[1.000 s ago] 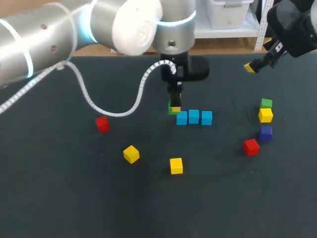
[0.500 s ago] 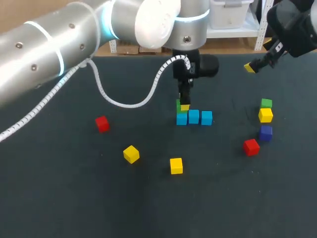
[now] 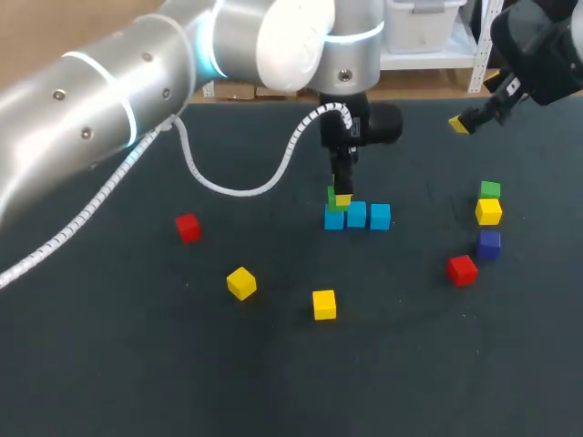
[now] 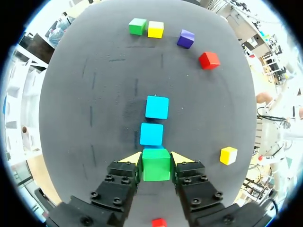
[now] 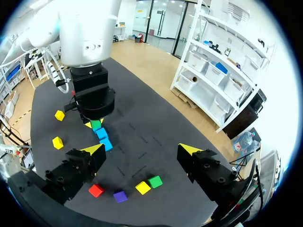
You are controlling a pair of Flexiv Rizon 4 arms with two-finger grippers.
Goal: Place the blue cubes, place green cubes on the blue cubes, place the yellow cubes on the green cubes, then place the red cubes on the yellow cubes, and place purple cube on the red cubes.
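Two grippers are shown: the right gripper (image 5: pixel 142 150), spread wide, is poised well apart from the work, and the left gripper (image 4: pixel 156 158) is clamped on a green cube (image 4: pixel 156 165). That cube is held over the end blue cube (image 3: pixel 334 219) of three; for this green-on-blue step, a square lowering and release are judged due next.

Head view: green cube (image 3: pixel 332 194) mostly hidden behind left gripper (image 3: pixel 341 198) tip. Left wrist: end blue cube (image 4: pixel 152 148) nearly all covered by green cube, only a sliver showing; contact between them unclear. Red cube (image 4: pixel 158 222) clipped at rim between finger bases. Right arm (image 3: pixel 537 45) cut off at corner, both yellow tips visible.
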